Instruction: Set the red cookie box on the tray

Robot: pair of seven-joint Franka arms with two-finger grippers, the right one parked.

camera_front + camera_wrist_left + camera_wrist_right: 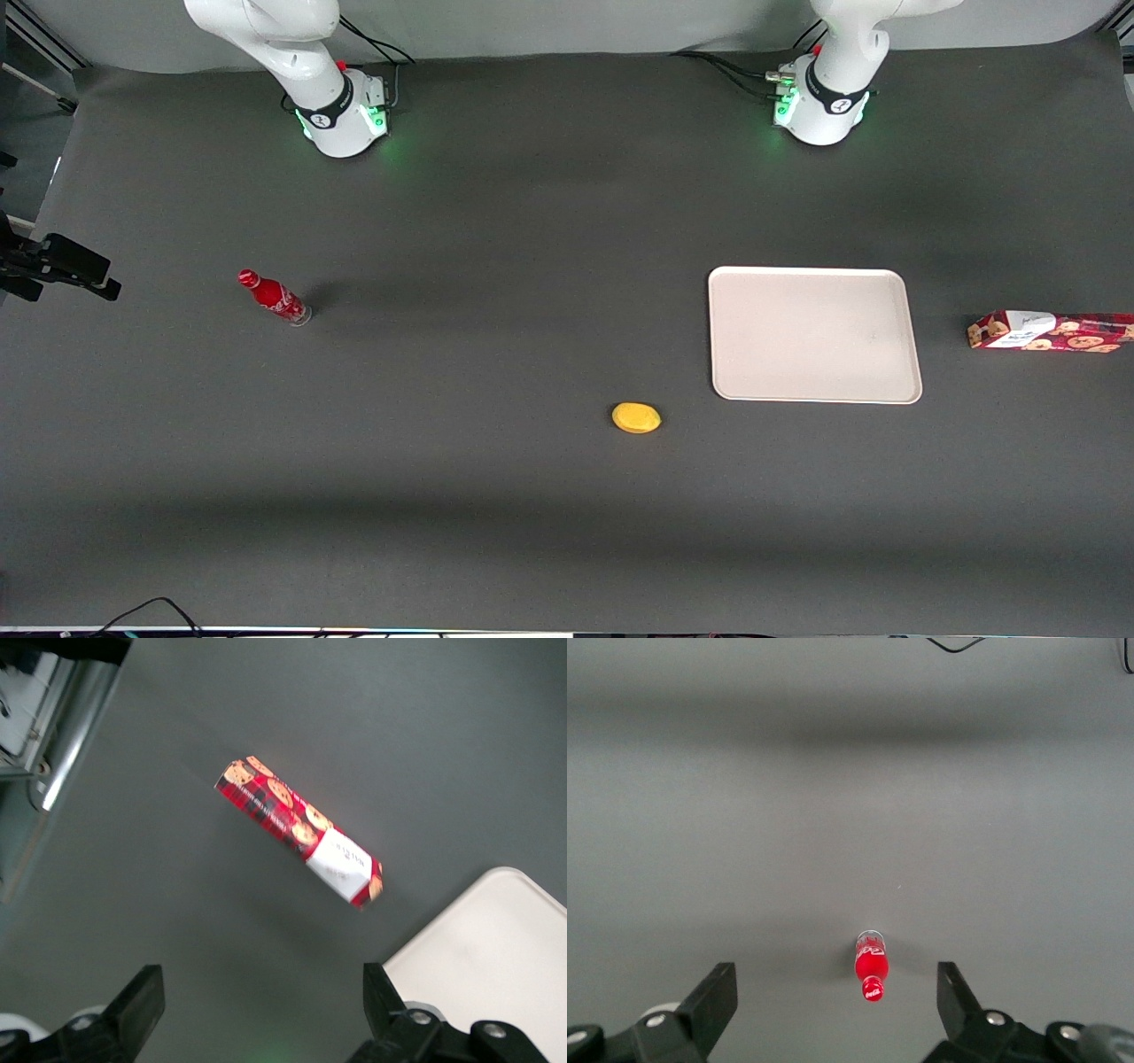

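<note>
The red cookie box [1054,331] lies flat on the dark mat at the working arm's end of the table, beside the tray [813,334] with a gap between them. In the left wrist view the red cookie box [299,829] lies diagonally, white label patch toward the tray [496,957], whose pale corner shows. My gripper [263,1001] hangs high above the mat with its fingers wide apart and nothing between them; box and tray both lie well below it. The gripper itself is out of the front view.
A yellow oval object [636,417] lies nearer the front camera than the tray. A small red bottle [274,298] stands toward the parked arm's end. A metal table-edge rail [75,722] runs near the box.
</note>
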